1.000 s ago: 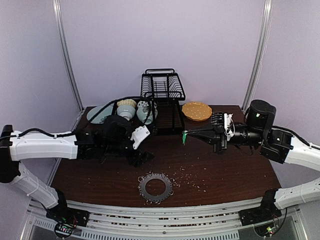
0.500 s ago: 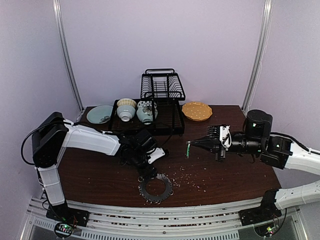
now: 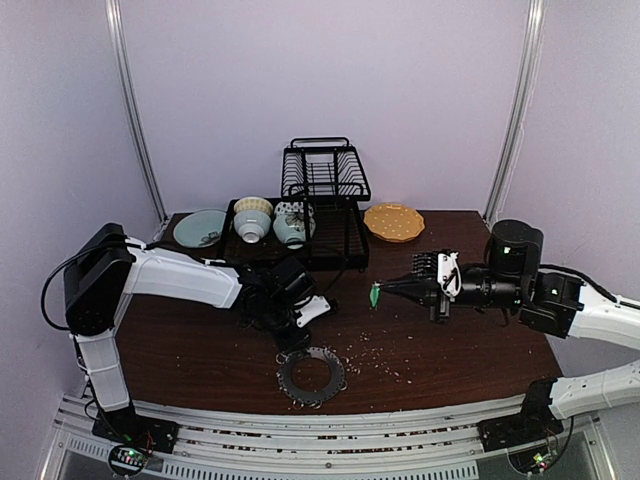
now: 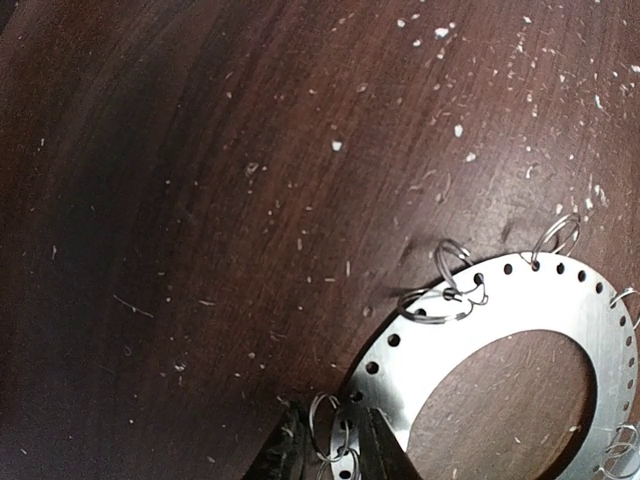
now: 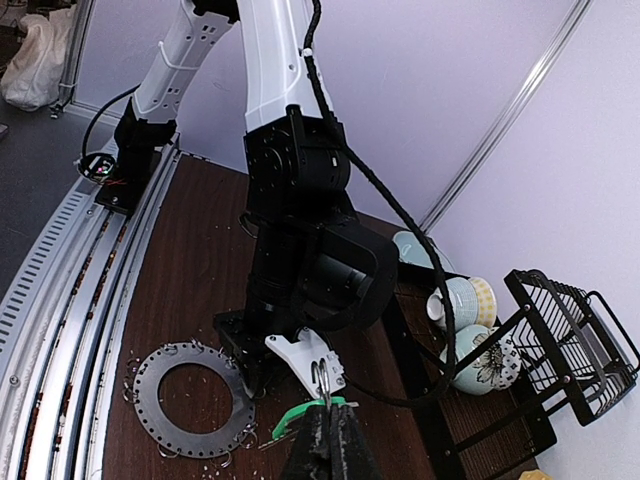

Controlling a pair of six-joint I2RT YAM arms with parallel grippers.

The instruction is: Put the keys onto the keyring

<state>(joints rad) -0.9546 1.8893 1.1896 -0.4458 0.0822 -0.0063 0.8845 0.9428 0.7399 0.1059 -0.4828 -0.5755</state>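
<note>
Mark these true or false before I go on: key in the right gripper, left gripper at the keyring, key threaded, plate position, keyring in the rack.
1. The right gripper holds the green key. True.
2. The left gripper is at the rim of the keyring, with a wire loop between its fingertips. True.
3. The green key is threaded on the keyring. False: it is in the right gripper, well apart from the keyring.
4. In the top view, the orange plate lies right of the dish rack. True.
5. The keyring stands in the dish rack. False: it lies flat on the table, near the front edge.
</note>
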